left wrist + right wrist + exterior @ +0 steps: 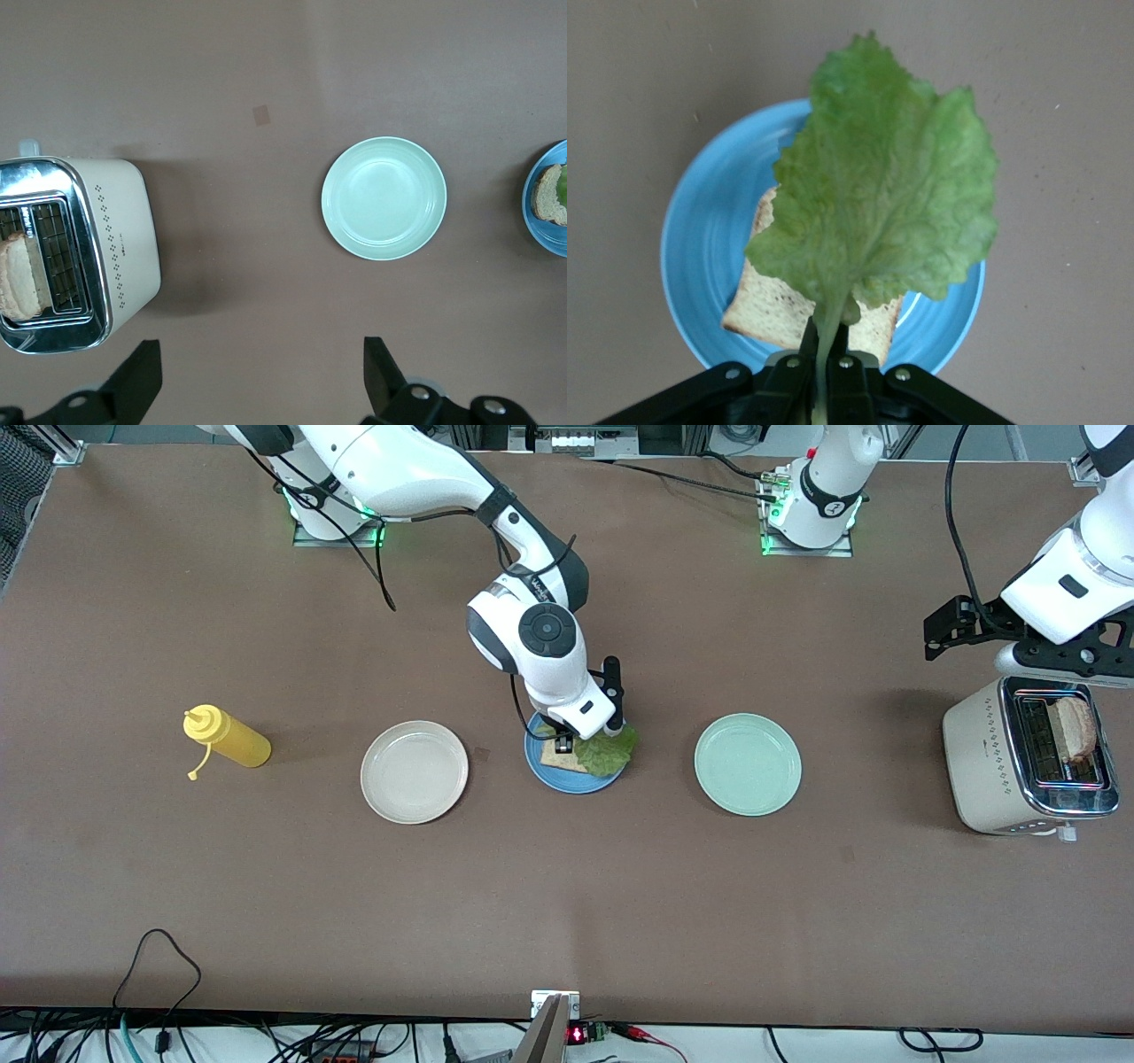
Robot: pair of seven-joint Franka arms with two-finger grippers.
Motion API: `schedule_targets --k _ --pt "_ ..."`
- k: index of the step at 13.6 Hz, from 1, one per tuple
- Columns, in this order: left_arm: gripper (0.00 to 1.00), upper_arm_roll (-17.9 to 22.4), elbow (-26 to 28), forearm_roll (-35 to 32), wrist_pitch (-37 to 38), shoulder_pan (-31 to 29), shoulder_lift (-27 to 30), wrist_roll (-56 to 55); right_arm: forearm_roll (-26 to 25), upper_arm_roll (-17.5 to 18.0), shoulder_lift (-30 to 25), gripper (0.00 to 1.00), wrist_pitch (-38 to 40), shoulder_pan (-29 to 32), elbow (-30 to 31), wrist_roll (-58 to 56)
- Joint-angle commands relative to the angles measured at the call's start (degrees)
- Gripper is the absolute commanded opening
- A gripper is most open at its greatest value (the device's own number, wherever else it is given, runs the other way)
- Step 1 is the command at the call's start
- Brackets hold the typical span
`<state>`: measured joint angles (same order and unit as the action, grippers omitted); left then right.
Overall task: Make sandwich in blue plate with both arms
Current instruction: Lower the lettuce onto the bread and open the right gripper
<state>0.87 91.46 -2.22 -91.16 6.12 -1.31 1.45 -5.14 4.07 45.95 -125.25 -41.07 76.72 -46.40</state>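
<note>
Right gripper (824, 359): clamped on the stem of the lettuce leaf (881, 186), hanging it right over the blue plate (700, 230).
Left gripper (257, 376): fingers wide apart, holding nothing, waiting up over the toaster (1019, 766) at the left arm's end of the desk (567, 903).
Sandwich so far: one bread slice (775, 310) lying flat in the blue plate, leaf not yet let go, so we'd call it roughly halfway.
Blue plate spot: between the cream plate (414, 771) and the mint plate (748, 764).
Doing this step well: we'd lower the leaf until it drapes on the bread, keep its middle over the slice so it doesn't spill past the rim, then open and lift straight up.
Next bit, our guess: second slice (1075, 728) sits in the toaster slot, a job for the left arm.
Count: three plates, two bread slices, one lettuce leaf, one toaster, one yellow squeeze bottle (226, 738).
</note>
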Motion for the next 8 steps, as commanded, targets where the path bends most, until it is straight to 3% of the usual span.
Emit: schedule_targets --k 1,8 --pt "1.00 0.01 -1.46 -0.51 1.16 0.12 -0.45 -0.39 -2.15 -0.03 1.25 0.00 1.15 0.02 -1.92 -1.33" --pt "1.00 0.10 -1.46 -0.51 2.38 -0.41 -0.10 -0.30 -2.42 -0.03 3.27 0.00 1.24 -0.15 -1.84 -1.06"
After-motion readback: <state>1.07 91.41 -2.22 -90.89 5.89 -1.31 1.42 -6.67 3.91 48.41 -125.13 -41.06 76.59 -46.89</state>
